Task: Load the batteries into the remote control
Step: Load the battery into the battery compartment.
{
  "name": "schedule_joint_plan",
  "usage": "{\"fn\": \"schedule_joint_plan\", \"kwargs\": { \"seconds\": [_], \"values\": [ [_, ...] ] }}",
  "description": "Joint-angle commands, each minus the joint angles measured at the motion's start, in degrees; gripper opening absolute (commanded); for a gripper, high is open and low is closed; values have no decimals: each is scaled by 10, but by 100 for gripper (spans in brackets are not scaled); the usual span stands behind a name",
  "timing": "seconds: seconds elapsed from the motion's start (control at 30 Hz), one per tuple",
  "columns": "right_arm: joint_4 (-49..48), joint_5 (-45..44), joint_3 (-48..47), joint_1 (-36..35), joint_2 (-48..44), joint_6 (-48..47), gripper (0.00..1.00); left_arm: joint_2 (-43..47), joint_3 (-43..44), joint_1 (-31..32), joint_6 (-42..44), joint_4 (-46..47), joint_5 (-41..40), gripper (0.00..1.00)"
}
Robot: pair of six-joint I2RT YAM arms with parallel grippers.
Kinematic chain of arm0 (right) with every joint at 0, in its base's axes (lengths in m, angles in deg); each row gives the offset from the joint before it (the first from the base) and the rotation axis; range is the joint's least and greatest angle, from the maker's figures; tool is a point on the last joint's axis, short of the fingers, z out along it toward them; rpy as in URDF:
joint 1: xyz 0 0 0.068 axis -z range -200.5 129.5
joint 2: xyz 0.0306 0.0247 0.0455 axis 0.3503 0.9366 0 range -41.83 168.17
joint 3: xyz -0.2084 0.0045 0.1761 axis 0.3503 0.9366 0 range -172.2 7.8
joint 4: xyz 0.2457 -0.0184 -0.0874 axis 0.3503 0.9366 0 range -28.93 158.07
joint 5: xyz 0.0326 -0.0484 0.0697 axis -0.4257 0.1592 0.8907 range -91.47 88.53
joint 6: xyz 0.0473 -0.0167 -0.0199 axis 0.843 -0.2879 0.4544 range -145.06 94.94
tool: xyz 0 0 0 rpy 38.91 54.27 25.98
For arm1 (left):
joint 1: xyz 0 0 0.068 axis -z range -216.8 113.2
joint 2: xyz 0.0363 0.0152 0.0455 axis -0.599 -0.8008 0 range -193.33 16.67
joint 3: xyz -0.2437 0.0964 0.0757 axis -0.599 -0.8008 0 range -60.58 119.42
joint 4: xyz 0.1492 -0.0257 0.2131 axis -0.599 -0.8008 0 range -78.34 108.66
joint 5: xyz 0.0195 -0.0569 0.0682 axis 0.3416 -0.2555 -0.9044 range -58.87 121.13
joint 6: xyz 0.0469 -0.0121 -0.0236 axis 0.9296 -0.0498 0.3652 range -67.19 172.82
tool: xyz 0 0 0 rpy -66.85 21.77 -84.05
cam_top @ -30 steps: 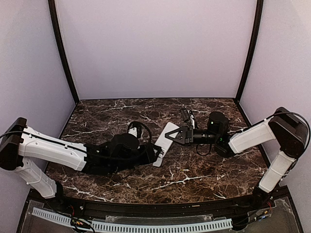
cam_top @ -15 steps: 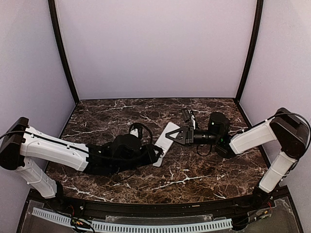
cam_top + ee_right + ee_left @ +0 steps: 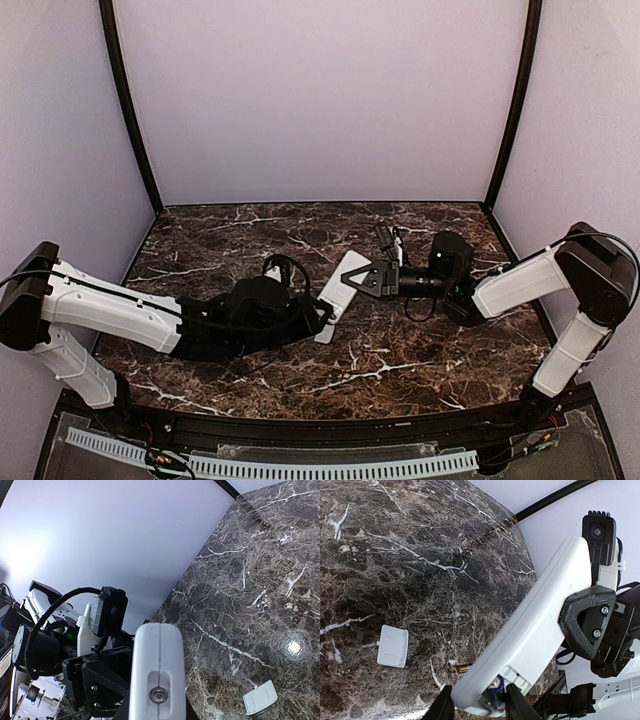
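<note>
The remote control (image 3: 342, 280) is a white handset held tilted above the marble table between both arms. My right gripper (image 3: 366, 280) is shut on its far end, and in the right wrist view the remote control (image 3: 157, 665) shows end-on between the fingers. My left gripper (image 3: 480, 707) straddles the near end, where the battery bay is open. A dark blue battery (image 3: 495, 689) sits in that bay between the two fingers (image 3: 444, 709), which touch the remote on both sides. A small brass tip (image 3: 462, 668) shows on the table beside the remote's edge.
The small white flat cover (image 3: 392, 646) lies on the table left of the remote, and the cover (image 3: 260, 697) also shows low right in the right wrist view. Purple walls close the back and both sides. My left arm (image 3: 150, 320) lies low across the front left.
My left gripper has edged right onto the remote's near end and its jaws have narrowed round it. The right arm and the remote have held still.
</note>
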Motion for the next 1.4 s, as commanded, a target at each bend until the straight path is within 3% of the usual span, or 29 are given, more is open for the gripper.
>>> {"fn": "schedule_joint_plan", "kwargs": {
  "seconds": [0.0,0.13,0.43,1.03,1.37],
  "values": [
    [-54,10,1,-7,-27,10,0,3,-33,-6,19,-23,-1,39],
    [-48,10,5,-7,-23,5,0,27,-47,-7,32,-3,-20,50],
    [-53,13,11,-7,-12,5,0,56,-42,-10,69,10,-46,58],
    [-30,4,6,-15,-15,-20,0,28,-31,-21,41,34,-23,56],
    [-27,-1,5,-15,-29,-23,0,15,-44,-28,2,31,5,45]
  ]
}}
